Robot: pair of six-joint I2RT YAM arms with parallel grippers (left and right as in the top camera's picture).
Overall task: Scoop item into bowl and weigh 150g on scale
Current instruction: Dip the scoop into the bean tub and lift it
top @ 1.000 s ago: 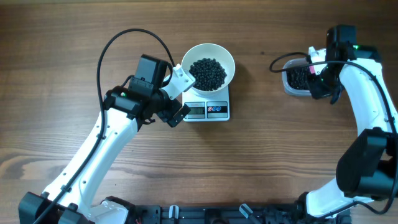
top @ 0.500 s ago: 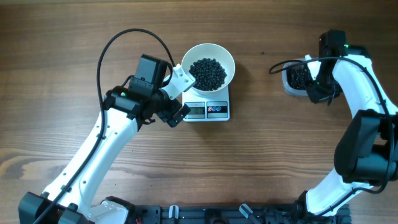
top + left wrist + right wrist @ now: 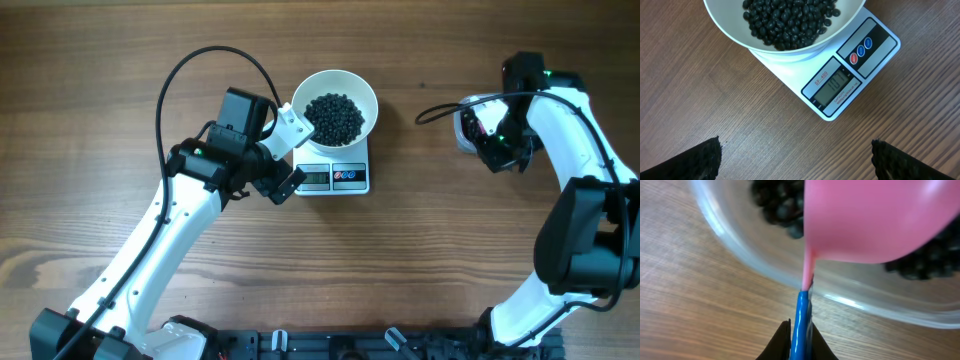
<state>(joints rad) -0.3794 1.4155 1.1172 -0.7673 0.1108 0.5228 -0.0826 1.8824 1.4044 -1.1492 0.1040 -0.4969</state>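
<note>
The beans (image 3: 334,117) I care about sit heaped in the bowl (image 3: 366,88), filling its middle and leaving the white rim bare. The bowl stands on the scale (image 3: 334,177) and overhangs its far half, so only the near strip with the grey display and the red and blue buttons shows. The display is lit, but I can't read the digits with confidence. The scale is around the middle of the tabletop (image 3: 420,260), a little toward the far edge. Just to its left, my left gripper (image 3: 295,152) hangs with its jaws spread wide and nothing between them, one finger hidden under the gripper's body and the other beside the scale's near left corner. In the left wrist view both fingertips show only at the bottom corners, over bare wood. Well apart, toward the right edge, is the clear tub (image 3: 464,130) with more beans in it. My right gripper (image 3: 801,340) is clamped on the blue handle of the scoop (image 3: 875,220), whose pink cup is over the tub. I see only the cup's underside, so I can't tell what it carries.
</note>
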